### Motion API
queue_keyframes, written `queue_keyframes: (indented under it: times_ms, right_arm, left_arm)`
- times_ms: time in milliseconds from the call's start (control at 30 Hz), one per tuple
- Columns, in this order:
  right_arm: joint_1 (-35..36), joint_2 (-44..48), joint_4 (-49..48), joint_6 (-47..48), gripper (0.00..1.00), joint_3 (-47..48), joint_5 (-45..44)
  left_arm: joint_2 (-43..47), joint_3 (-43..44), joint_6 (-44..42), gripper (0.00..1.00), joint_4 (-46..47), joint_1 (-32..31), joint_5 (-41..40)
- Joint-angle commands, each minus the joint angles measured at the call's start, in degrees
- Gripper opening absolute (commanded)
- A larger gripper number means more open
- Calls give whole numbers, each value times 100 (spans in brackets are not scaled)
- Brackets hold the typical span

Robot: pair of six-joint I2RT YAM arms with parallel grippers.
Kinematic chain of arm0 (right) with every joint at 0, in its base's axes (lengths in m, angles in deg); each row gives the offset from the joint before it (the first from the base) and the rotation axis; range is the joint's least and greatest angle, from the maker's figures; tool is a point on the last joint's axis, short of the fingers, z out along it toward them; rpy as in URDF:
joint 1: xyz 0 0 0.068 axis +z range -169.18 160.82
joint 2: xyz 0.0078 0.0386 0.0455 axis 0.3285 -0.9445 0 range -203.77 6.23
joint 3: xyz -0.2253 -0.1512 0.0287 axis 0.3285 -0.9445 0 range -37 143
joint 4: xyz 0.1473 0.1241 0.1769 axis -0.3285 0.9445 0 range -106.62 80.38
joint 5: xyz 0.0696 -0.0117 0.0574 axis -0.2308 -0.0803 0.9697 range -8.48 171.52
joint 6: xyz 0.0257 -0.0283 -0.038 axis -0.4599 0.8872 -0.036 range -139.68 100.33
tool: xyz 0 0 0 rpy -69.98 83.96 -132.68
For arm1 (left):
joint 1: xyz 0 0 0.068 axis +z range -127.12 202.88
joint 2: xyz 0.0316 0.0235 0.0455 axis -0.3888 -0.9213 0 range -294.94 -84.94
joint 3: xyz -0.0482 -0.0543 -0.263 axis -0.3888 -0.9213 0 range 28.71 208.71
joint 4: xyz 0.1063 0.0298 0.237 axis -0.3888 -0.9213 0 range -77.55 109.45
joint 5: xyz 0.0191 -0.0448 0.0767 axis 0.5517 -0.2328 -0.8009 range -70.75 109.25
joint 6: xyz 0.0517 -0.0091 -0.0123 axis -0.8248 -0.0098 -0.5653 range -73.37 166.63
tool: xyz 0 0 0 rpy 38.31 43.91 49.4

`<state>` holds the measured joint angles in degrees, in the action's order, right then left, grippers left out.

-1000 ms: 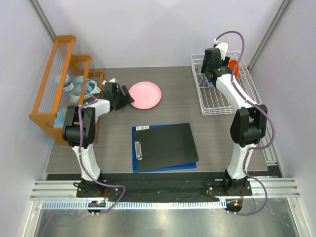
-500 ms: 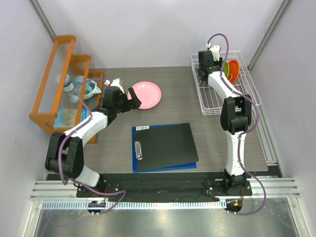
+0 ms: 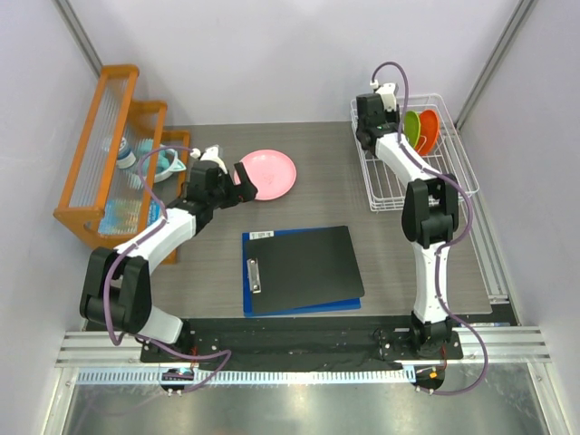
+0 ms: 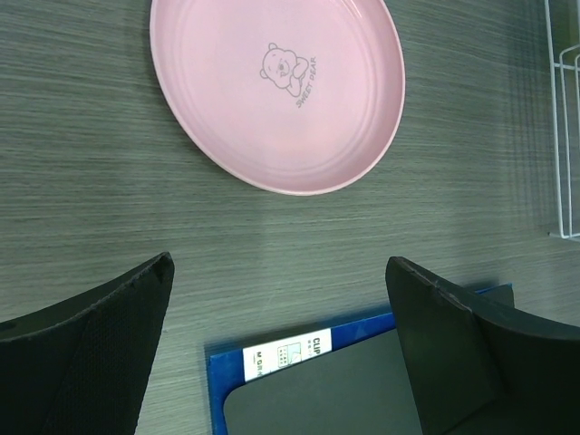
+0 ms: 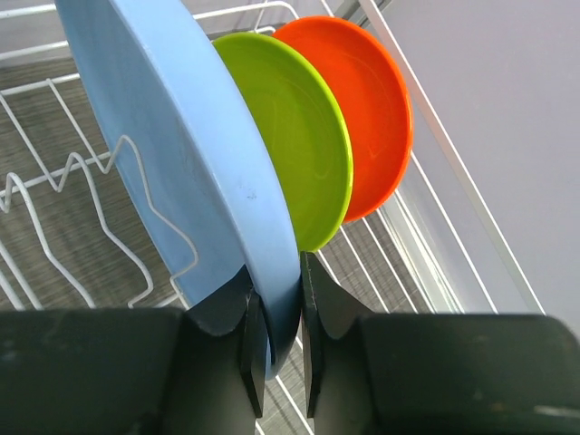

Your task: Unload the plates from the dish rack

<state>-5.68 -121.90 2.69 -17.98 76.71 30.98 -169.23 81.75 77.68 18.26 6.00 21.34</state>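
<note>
The pink plate (image 3: 266, 173) (image 4: 276, 91) lies flat on the table. My left gripper (image 3: 243, 181) (image 4: 277, 263) hovers just near of it, open and holding nothing. In the white wire dish rack (image 3: 391, 195) (image 5: 54, 195) at the back right, three plates stand on edge: light blue (image 5: 181, 136), lime green (image 3: 411, 130) (image 5: 299, 136) and orange (image 3: 428, 127) (image 5: 367, 109). My right gripper (image 3: 370, 127) (image 5: 276, 335) is shut on the light blue plate, one finger on each side of its rim. From above, the arm hides most of that plate.
A black clipboard on a blue one (image 3: 304, 267) (image 4: 317, 399) lies at the table's middle front, in front and to the right of my left gripper. An orange stepped shelf rack (image 3: 109, 145) with a teal cup (image 3: 168, 161) stands along the left wall. Walls close in behind and beside the dish rack.
My left gripper opened wide and drew back from the pink plate as the arm stretched out. My right gripper moved to the rack's far left and closed on the blue plate's rim.
</note>
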Motion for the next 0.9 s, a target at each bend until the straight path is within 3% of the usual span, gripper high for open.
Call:
queue_keyframes:
  times_ms: [0, 233, 533, 700, 867]
  right_arm:
    - [179, 746, -980, 182, 1, -296, -526]
    - [390, 1404, -1342, 517, 1, -551, -1045]
    - [856, 2670, -702, -45, 1, -1122, -870]
    - [1058, 3548, 632, -1248, 3, -1544, 787]
    - [1269, 4269, 767, -2170, 3, -2658, 2230]
  left_arm:
    - [194, -21, -46, 99, 49, -60, -129]
    - [448, -56, -117, 99, -57, -113, -165]
    - [747, -100, 59, 99, 31, -131, 230]
    - [923, -293, 314, 99, 558, -140, 827]
    - [1020, -504, 612, 99, 1129, -184, 1206]
